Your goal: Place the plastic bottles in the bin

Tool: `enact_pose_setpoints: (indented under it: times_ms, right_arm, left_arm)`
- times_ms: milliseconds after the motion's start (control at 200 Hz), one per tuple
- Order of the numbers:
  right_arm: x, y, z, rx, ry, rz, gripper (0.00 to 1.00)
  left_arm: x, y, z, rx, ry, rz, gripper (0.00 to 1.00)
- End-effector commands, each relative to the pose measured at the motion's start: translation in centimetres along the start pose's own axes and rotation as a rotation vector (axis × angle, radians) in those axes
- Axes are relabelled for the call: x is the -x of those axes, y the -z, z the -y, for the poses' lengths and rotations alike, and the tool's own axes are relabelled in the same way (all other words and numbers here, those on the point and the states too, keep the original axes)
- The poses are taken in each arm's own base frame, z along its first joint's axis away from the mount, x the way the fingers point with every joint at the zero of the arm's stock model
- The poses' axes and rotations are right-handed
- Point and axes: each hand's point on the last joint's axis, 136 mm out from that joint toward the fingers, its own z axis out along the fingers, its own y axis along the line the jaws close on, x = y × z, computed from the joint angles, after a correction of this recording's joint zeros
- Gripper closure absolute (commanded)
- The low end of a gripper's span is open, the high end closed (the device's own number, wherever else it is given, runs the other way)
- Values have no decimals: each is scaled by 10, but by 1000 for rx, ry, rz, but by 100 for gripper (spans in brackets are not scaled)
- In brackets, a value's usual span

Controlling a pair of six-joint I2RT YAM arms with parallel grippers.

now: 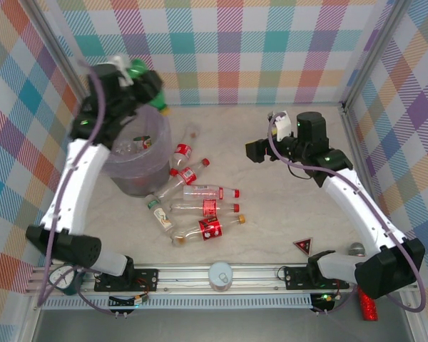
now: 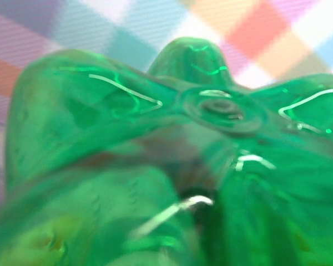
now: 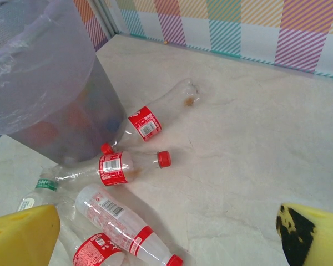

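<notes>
The green bottle [image 1: 155,96] is up in the air at the far left of the table [image 1: 292,214], clamped in the left gripper [image 1: 141,82], whose jaws are closed across its body. Its long axis runs slantwise in the top view, the green base pointing up and away toward the back wall and the yellow-capped neck pointing down and to the right, toward the bin. In the left wrist view the lobed base of the bottle [image 2: 211,105] sits right against the lens, blurred, so the grip looks to be taken near that end. The bin [image 1: 139,182] stands just nearside of the bottle. Seen from above, the bottle lies along the bin's far rim rather than over the middle of its mouth, and since it is held high, I cannot tell how much of it truly overhangs the opening. That is the relation the drop turns on. My judgement is that the bottle should come a little toward the arm bases before the jaws part, with the neck leading downward. A few bottles already show inside the bin, and a cluster of loose bottles [image 1: 203,206] lies on the table just right of its foot, most with their long axes roughly left to right. The right gripper [image 1: 257,151] hangs open and empty beyond them, and in its own view the spread gripper [image 3: 166,238] looks across those bottles [image 3: 127,166] at the bin [image 3: 50,83], making it the nearer arm for them.
</notes>
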Motion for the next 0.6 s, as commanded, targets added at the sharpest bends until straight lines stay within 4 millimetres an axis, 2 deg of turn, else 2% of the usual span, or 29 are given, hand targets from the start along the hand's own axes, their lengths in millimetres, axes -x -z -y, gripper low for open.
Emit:
enact_pose_setpoints:
  times_ms: [0, 100, 305, 410, 595]
  right_arm:
    - [0, 0, -1, 15, 24, -2, 1]
    - [1, -3, -5, 39, 24, 4, 0]
    - [-2, -9, -1, 33, 16, -15, 0]
    - [-3, -8, 2, 19, 19, -18, 0]
    - [-4, -13, 2, 28, 8, -28, 0]
  left_arm:
    - [31, 38, -31, 97, -12, 60, 99]
    - [32, 35, -67, 196, -25, 25, 100]
    - [-9, 8, -117, 361, -138, -184, 100]
    - [-28, -2, -135, 395, -160, -240, 100]
    - [-73, -23, -149, 382, -155, -363, 100]
